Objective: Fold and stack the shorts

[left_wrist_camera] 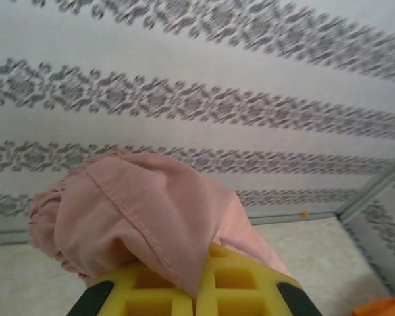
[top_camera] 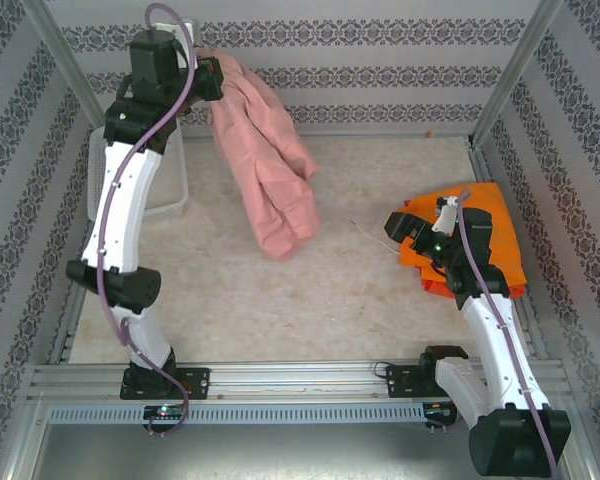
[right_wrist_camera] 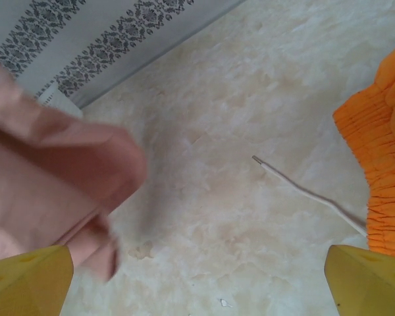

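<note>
Top view: right arm (top_camera: 495, 330) covers the middle of the orange shorts (top_camera: 505, 215), so the piece count there cannot be told. Left arm (top_camera: 120, 200) hides most of the white basket (top_camera: 175, 190). Right wrist view: pink shorts (right_wrist_camera: 46, 178) blurred, cut by left edge; possibly a leg end.

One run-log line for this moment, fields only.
left gripper: jaws shut on pink shorts, hanging | right gripper: jaws open, over table | orange shorts: on table, right side
</note>
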